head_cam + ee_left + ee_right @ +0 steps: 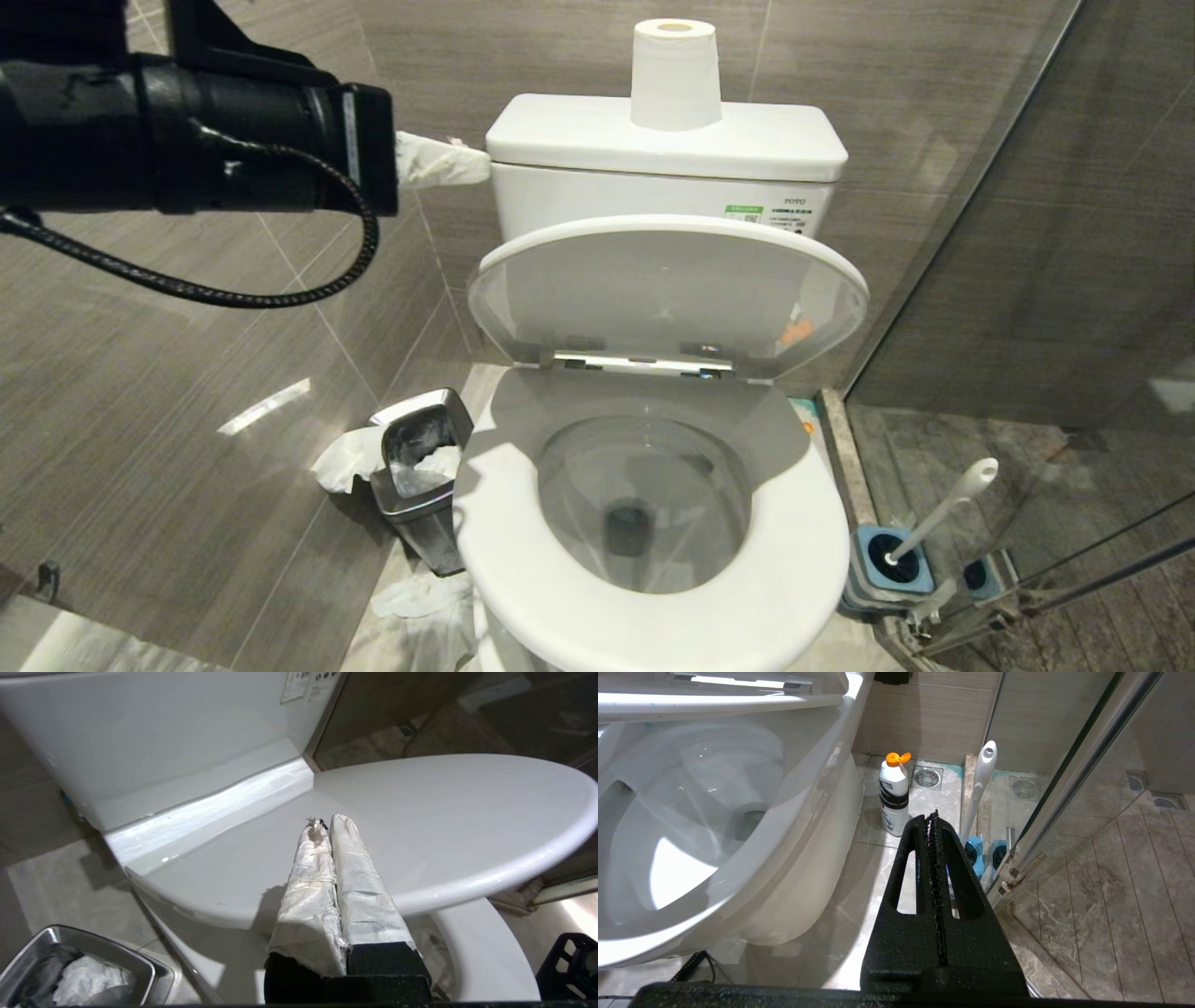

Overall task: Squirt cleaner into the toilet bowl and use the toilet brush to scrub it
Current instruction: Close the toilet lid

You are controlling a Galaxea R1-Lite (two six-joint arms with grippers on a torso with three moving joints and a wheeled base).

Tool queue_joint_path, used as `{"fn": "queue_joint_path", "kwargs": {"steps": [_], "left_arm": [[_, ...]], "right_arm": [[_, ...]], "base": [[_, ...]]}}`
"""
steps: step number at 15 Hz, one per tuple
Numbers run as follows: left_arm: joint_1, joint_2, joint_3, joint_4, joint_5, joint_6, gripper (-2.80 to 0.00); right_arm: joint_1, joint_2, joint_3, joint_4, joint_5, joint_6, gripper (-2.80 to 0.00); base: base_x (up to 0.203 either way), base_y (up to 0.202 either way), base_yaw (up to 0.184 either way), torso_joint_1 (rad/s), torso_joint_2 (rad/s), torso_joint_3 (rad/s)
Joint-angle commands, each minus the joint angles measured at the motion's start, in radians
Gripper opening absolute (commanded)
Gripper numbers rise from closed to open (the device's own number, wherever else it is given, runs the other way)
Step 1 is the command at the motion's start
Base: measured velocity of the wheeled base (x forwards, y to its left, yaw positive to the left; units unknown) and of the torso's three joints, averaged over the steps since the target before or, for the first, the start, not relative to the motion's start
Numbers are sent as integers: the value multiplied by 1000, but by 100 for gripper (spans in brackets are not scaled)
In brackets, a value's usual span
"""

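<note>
Pressed together and empty, my left gripper (pixel 325 822) hovers beside the tank reading TOTO (pixel 794 201). Ahead of my closed right gripper (pixel 933 815), the cleaner (pixel 894 795) label is unreadable; the toilet brush (pixel 978 788) head is hidden.

1. Toilet bowl (pixel 644 504): centre, lid (pixel 667 289) partly raised at 12 o'clock, tipped away from the tank (pixel 653 177).
2. Paper roll (pixel 675 75): on the tank.
3. Waste bin (pixel 420 476): on the floor at 9 o'clock, just beside the bowl.
4. Toilet brush (pixel 943 509): in its holder (pixel 887 560) at 4 o'clock.
5. Cleaner (pixel 893 795): on the floor between bowl and brush.
</note>
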Motion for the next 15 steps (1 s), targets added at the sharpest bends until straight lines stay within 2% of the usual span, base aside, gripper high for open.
{"fn": "queue_joint_path", "kwargs": {"steps": [1, 5, 8, 10, 15], "left_arm": [[-35, 66, 3, 2, 1, 2, -280], [-36, 64, 72, 37, 0, 1, -280], [-38, 40, 165, 143, -2, 10, -280], [-39, 37, 216, 165, 4, 15, -280], [-61, 15, 448, 162, 9, 8, -280]], "right_arm": [[0, 1, 0, 0, 0, 1, -280], [0, 1, -1, 0, 0, 1, -280], [0, 1, -1, 0, 0, 1, -280], [0, 1, 1, 0, 0, 1, -280], [0, 1, -1, 0, 0, 1, -280]], "base": [[0, 0, 0, 0, 0, 0], [0, 0, 0, 0, 0, 0], [0, 0, 0, 0, 0, 0], [0, 0, 0, 0, 0, 0], [0, 0, 0, 0, 0, 0]]}}
